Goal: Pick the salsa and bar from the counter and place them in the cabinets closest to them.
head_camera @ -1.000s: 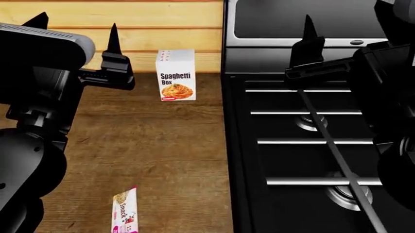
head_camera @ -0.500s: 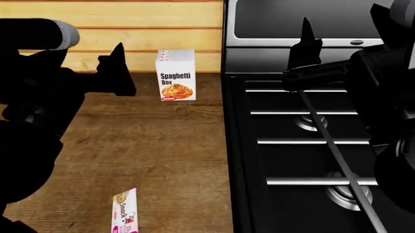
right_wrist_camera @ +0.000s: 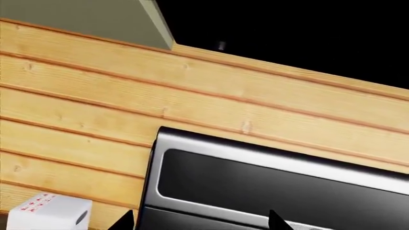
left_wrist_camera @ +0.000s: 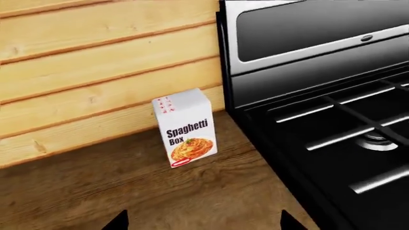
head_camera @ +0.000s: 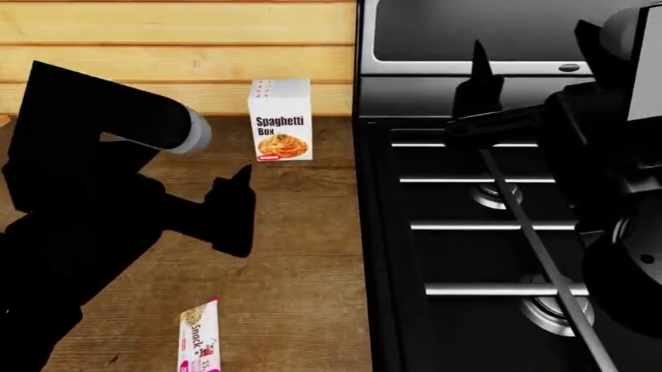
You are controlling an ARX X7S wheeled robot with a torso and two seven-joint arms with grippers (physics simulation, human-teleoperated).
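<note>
On the brown wood-grain plank table (head_camera: 269, 256) one pink-and-white wrapped snack bar (head_camera: 198, 337) lay flat at the near edge, one white cardboard spaghetti box (head_camera: 281, 119) upright far behind. Both black claws, left (head_camera: 232, 213) and right (head_camera: 478, 85), stood apart, empty, beside the black gas stove (head_camera: 497, 232).

In the head view, the counter (head_camera: 279, 256) was spread over the left and centre of the frame, with the stove (head_camera: 497, 232) set against its right edge and the plank wall (head_camera: 176, 46) ranged along the top behind it. The spaghetti box (head_camera: 281, 120) was stood upright at upper centre, against the wall and just left of the stove. The bar (head_camera: 198, 337) was laid flat at the bottom edge, left of centre, well apart from the box, with the left gripper (head_camera: 232, 213) placed between the two.
</note>
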